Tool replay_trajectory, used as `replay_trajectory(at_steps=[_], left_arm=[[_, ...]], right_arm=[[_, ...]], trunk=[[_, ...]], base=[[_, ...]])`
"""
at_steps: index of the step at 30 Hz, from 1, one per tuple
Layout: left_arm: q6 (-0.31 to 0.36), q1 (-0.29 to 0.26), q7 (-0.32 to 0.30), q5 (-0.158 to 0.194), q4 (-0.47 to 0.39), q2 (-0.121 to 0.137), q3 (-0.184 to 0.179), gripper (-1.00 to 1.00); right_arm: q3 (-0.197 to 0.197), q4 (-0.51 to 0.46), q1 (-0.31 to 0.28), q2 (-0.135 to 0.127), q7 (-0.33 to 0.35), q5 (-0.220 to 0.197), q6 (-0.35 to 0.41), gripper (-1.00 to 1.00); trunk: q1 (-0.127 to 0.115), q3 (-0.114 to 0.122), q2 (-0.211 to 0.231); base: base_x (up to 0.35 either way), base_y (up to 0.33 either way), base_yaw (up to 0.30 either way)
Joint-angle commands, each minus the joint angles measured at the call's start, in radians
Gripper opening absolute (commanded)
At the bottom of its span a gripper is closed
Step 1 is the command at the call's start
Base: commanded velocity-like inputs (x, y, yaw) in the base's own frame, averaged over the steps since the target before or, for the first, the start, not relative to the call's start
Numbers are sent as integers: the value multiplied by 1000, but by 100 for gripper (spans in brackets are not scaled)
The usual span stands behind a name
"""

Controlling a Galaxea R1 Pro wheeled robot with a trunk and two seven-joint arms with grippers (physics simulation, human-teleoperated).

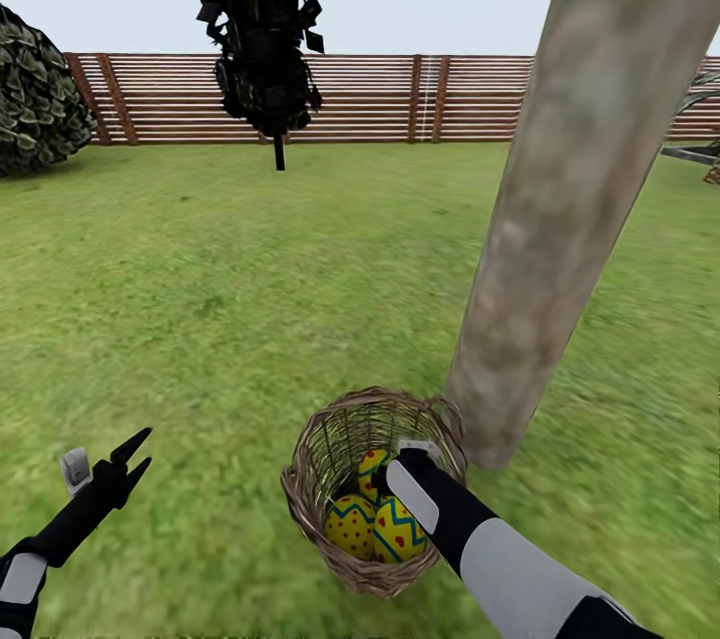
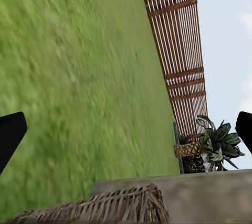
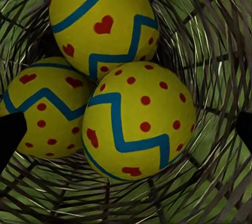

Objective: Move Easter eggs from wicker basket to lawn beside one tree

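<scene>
A: Our right gripper (image 3: 126, 129) is down inside the basket (image 1: 320, 449), fingers spread, all three eggs (image 3: 137, 121) just ahead between them.

B: And our left gripper (image 1: 133, 454) hangs open over the grass (image 1: 220, 299), well off to the basket's side.

Left gripper (image 1: 138, 450) hovers low with jaws spread; right arm (image 1: 500, 549) reaches forward and down.

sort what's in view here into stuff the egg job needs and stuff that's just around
Needed: three Easter eggs in the wicker basket, thick tree, lawn, right gripper reaching in.
Just around: thin dark tree, bush, fence, potted plant.
</scene>
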Motion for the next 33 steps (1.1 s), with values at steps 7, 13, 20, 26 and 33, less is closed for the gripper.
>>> replay_trajectory(at_steps=[7,13,20,26,33], left_arm=[[8,-1,-2,2,0,0,3,100],[8,-1,-2,3,0,0,3,100],[8,-1,-1,2,0,0,3,100],[8,-1,-1,3,0,1,2,100],[8,-1,-1,2,0,0,2,100]], right_arm=[[3,-2,-1,0,-5,-6,2,100],[2,-8,-1,0,1,-4,1,100],[3,-15,-1,0,2,-2,-13,100],[4,-9,-1,0,0,-1,-31,100],[4,-6,-1,0,-6,-2,-40,100]], trunk=[[3,-28,-2],[6,-51,-3],[9,-78,-5],[11,-102,-7],[15,-129,-8]], base=[[0,0,0],[0,0,0],[0,0,0],[0,0,0],[0,0,0]])
